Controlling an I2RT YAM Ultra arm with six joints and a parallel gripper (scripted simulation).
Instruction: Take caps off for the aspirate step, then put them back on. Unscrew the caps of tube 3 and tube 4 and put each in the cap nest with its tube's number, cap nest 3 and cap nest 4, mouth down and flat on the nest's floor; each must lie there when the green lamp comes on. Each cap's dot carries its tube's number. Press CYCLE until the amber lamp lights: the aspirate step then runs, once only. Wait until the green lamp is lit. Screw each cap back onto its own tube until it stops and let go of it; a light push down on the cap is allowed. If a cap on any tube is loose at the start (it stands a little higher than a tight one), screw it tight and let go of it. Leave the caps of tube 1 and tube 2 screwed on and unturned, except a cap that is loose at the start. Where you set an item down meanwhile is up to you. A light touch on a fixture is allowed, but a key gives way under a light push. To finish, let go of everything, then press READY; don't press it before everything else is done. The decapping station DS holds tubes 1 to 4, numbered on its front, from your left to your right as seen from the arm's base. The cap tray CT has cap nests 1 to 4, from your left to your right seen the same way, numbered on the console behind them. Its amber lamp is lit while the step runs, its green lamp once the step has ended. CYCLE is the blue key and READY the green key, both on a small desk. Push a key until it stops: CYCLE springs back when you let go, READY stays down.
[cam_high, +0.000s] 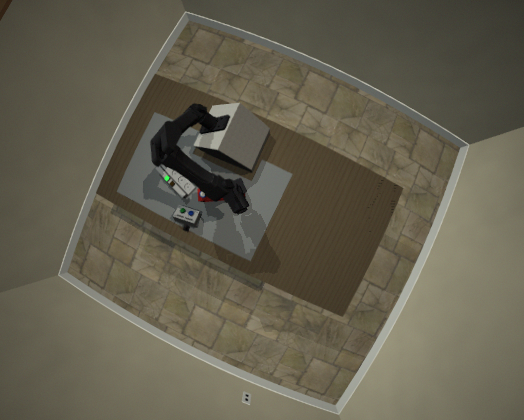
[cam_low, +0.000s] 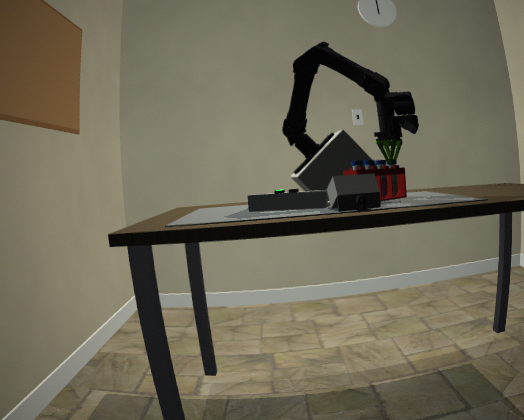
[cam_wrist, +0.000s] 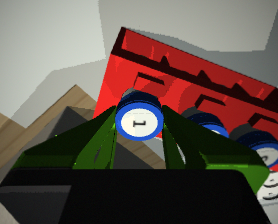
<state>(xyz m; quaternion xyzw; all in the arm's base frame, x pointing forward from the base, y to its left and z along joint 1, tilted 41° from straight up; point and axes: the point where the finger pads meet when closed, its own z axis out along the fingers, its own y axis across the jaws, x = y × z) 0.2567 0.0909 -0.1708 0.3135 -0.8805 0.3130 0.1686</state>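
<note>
Hand (cam_wrist: 139, 131) clamps blue cap (cam_wrist: 138, 121); its white dot reads "1".

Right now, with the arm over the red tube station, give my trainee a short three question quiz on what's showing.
1. True or false: the jaws of the gripper are shut on a cap.
2. Which number is on the dot of that blue cap? A) 1 B) 3 C) 4
3. Fill in: the lit lamp on the console is ____.

Key: 1 true. 2 A. 3 green.
</note>
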